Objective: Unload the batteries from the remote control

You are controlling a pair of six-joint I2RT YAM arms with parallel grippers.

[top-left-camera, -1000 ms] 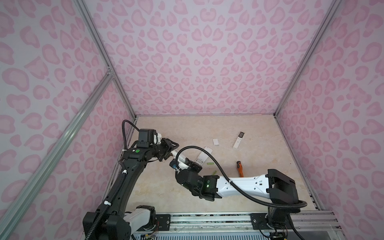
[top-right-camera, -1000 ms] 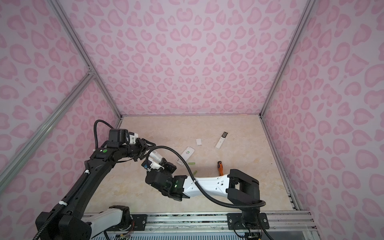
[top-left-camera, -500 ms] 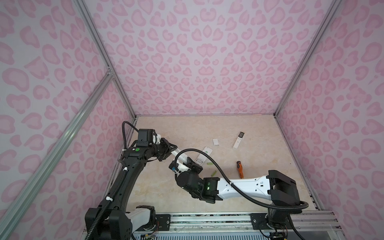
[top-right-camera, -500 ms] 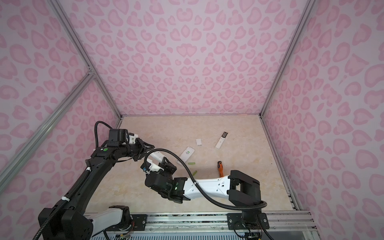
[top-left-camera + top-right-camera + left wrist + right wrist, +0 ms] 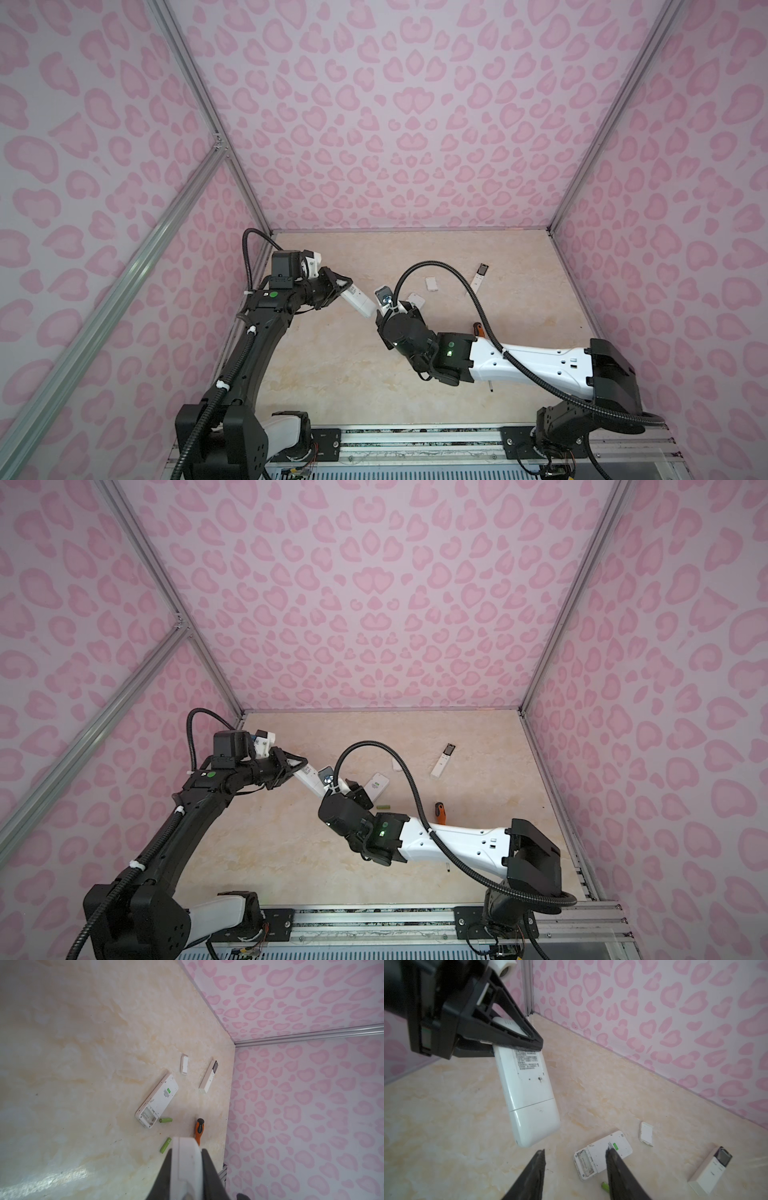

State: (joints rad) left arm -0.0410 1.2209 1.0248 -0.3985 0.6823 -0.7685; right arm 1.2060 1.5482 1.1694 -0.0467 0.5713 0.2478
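Note:
My left gripper (image 5: 187, 1150) is shut on a white remote control (image 5: 527, 1093) and holds it in the air, back side up. Its battery cover (image 5: 534, 1124) is closed. In both top views the remote (image 5: 358, 303) (image 5: 309, 780) points from the left gripper toward my right gripper (image 5: 574, 1152), which stands open just short of its free end, touching nothing. Two lime-green batteries (image 5: 165, 1120) (image 5: 165, 1145) lie on the floor near a second white remote (image 5: 158, 1099), whose battery compartment is open and empty.
A slim white remote with a dark screen (image 5: 208, 1076) lies near the right wall, a small white cover (image 5: 184, 1064) beside it. An orange-handled screwdriver (image 5: 439, 812) lies by the right arm. Pink walls enclose the marble floor (image 5: 83, 1064).
The left gripper has shut on the white remote. The right gripper has opened, let go of it and drawn back a little from its end.

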